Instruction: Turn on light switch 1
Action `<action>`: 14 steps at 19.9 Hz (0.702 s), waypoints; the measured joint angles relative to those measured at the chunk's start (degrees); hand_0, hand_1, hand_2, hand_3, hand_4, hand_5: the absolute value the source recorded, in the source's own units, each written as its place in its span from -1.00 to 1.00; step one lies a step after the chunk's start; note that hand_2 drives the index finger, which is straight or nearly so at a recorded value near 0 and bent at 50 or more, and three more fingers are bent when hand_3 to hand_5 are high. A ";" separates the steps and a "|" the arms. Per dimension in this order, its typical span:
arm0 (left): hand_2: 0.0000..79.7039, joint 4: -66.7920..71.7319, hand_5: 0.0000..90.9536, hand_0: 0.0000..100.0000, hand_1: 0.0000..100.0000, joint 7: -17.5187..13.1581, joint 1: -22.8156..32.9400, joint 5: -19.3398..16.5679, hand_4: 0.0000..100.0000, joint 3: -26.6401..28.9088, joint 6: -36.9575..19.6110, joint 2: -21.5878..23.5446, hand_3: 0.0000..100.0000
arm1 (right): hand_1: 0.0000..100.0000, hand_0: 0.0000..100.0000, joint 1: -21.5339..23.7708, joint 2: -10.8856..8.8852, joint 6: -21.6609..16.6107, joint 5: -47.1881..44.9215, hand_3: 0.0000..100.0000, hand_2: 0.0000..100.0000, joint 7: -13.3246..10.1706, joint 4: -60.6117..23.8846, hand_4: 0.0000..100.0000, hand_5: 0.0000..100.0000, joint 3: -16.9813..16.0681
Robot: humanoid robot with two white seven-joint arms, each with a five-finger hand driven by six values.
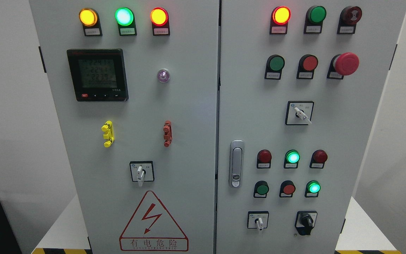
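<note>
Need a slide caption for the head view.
Grey two-door electrical cabinet with lit indicator lamps, black digital meter, red mushroom stop button; no robot hands visible.

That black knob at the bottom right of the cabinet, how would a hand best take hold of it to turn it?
Probably by the raised ridge across the black knob, pinched between the fingers, coming straight at the right door from the front. The ridge sticks out from the door and stands about upright, giving two flat sides to squeeze. No robot hand is in view yet.

Left arm: out of the head view.
Right arm: out of the head view.
Hands: neither shows.
</note>
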 measured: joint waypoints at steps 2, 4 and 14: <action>-1.00 -0.03 -1.00 -0.46 -1.00 0.00 -0.05 0.05 -1.00 0.00 -0.11 0.00 -1.00 | -1.00 -1.00 0.00 0.00 0.00 0.00 -1.00 -1.00 -0.09 0.00 -1.00 -1.00 0.00; -1.00 -0.09 -1.00 -0.46 -1.00 0.01 -0.15 0.11 -1.00 0.01 -0.19 0.00 -1.00 | -1.00 -1.00 0.00 0.00 0.00 0.00 -1.00 -1.00 -0.11 0.00 -1.00 -1.00 -0.01; -1.00 -4.10 -1.00 -0.47 -1.00 0.09 1.75 0.14 -0.77 0.16 -0.41 0.00 -0.93 | -1.00 -1.00 0.00 0.00 0.00 0.00 -1.00 -1.00 -0.14 0.00 -1.00 -1.00 -0.01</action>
